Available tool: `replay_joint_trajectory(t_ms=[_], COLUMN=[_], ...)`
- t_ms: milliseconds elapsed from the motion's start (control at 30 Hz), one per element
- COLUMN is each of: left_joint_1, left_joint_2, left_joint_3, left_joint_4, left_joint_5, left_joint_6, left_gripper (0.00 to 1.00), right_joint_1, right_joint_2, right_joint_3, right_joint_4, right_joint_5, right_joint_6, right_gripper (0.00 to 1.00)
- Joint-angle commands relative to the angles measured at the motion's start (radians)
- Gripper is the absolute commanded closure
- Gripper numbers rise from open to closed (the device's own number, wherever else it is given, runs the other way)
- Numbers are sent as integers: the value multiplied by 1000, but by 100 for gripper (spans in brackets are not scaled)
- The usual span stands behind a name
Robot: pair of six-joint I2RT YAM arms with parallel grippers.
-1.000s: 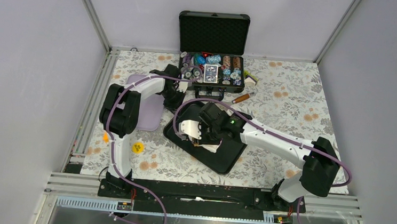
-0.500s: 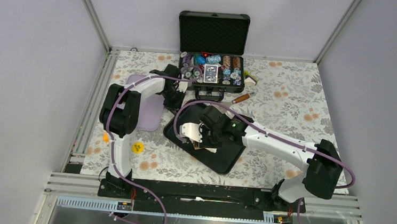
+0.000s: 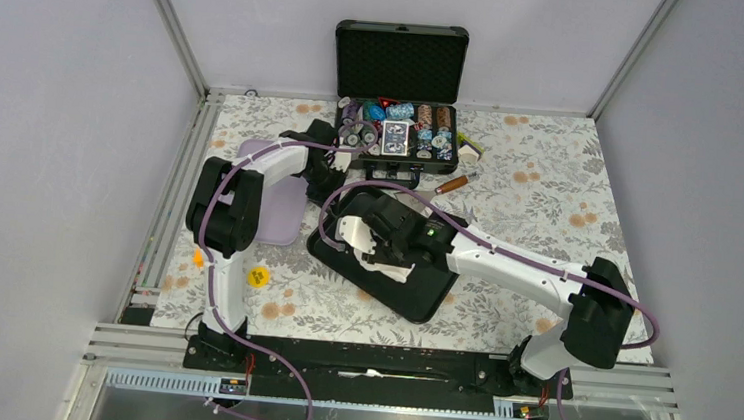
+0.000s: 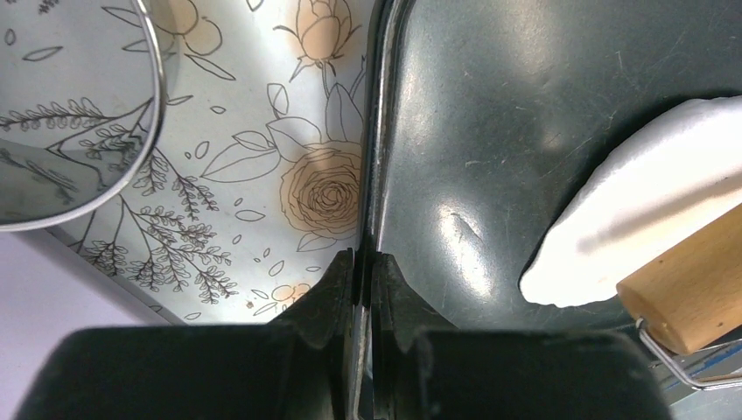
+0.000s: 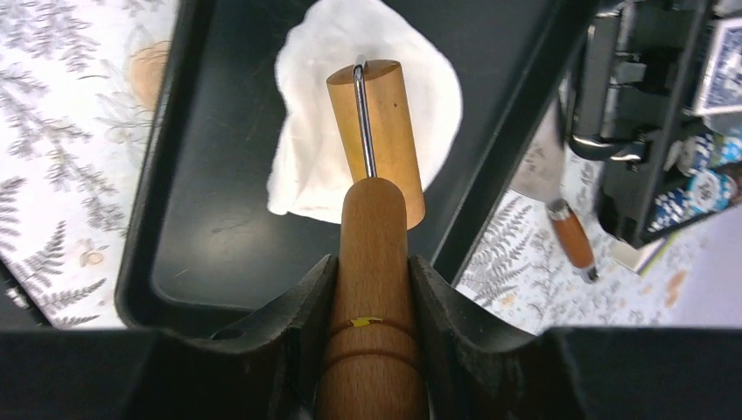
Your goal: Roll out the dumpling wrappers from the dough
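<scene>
The right gripper has its jaws part open and clamped round the wooden handle of a small pastry roller, one finger on each side. From the handle a wire yoke runs toward 12 o'clock to the roller barrel, which lies on the dough. The dough is a flat, irregular white sheet on the black tray. It spreads from under the barrel mostly toward 9 o'clock, where its edge is wrinkled.

The left gripper has its jaws almost closed, pinching the tray's raised rim between them. From above, that hold sits at the tray's 11 o'clock side. At 10 o'clock from those jaws a steel ring cutter rests on the flowered tablecloth. At 3 o'clock from the barrel, off the tray, lies a wooden-handled knife.

The dough looks soft, light and somewhat tacky. It should thin readily under the barrel, but it may cling to the wood, crease or tear at thin spots. Fingers would dent it, so it is best worked through the roller, from the middle outward. If it has to be lifted, the thicker edge is the place to take it.
</scene>
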Motion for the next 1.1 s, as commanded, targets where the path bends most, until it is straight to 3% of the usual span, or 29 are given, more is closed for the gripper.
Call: replay_joint_trajectory(t_ms=[0,533,1067], left_joint_1=[23,26,27], left_joint_2=[34,36,34], left_joint_3=[-20,-21,-21], left_joint_4=[104,105,105], left_joint_5=[-76,-70,-70], left_joint_6=[-26,-27,-27], left_gripper=[100,100,100], right_joint_1=[-1,0,-1], right_joint_2=[26,32,21], right_joint_3=[46,-83,-135], right_joint_4=[50,-195,-215], right_joint_5=[134,-211,-292], right_joint_6=[-6,41,63], right_gripper=[100,100,100])
